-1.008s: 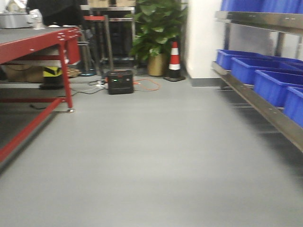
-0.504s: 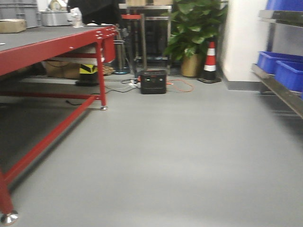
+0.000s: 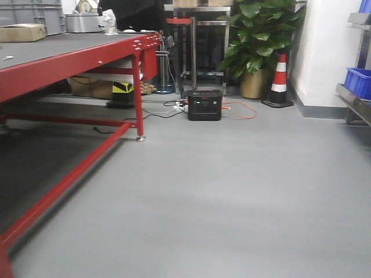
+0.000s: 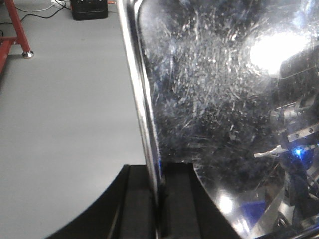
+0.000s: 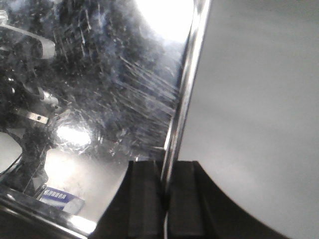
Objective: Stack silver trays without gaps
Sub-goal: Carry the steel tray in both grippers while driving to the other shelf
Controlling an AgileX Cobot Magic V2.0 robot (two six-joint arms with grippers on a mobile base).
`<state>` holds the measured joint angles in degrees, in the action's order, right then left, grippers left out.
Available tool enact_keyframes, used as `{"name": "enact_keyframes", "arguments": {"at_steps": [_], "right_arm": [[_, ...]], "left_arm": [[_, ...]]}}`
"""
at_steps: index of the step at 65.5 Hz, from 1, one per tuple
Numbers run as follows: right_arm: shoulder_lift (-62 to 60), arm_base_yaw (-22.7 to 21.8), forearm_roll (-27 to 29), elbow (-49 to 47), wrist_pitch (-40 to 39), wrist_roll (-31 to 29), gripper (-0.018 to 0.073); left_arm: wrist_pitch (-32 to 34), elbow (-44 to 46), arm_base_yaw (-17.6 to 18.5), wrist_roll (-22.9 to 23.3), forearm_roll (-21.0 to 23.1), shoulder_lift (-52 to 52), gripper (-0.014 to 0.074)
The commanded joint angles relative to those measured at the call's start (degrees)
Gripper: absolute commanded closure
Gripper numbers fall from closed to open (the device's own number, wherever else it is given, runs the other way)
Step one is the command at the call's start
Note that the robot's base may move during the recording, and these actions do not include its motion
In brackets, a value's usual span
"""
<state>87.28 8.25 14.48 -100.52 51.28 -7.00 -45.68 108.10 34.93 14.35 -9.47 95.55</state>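
One silver tray (image 4: 214, 99) hangs above the grey floor, held between both arms. In the left wrist view its scratched, shiny bottom fills the right side, and my left gripper (image 4: 158, 172) is shut on its left rolled rim (image 4: 139, 74). The right wrist view shows the same silver tray (image 5: 99, 74) on the left, with my right gripper (image 5: 164, 169) shut on its right rim (image 5: 192, 64). Neither the tray nor the grippers appear in the front view. No other tray is in sight.
A red-framed table (image 3: 69, 58) runs along the left, with a cardboard box (image 3: 22, 32) and a metal container (image 3: 84, 23) on it. Ahead sit a black power box (image 3: 204, 105) with cables, a traffic cone (image 3: 279, 81) and a plant (image 3: 261, 35). A blue bin (image 3: 359, 81) shows at the right edge.
The front view has swung left: the red table has come further into view, and the shelf of blue bins has slid almost out at the right.
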Motion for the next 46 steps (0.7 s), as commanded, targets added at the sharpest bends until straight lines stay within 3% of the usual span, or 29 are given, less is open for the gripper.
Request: {"name": "enact_keyframes", "arguments": {"at_steps": [1,46], "right_arm": [[-0.6,0.6,3.4,-0.8,-2.5,-1.1,0.0629],[-0.6,0.6,4.3,-0.8,-2.5,-1.1,0.0629]], "left_arm": [[3.4,0.5,0.8,-0.8,2.6,-0.6,0.0604],[3.5,0.5,0.4,-0.8,2.6,-0.6,0.0604]]}}
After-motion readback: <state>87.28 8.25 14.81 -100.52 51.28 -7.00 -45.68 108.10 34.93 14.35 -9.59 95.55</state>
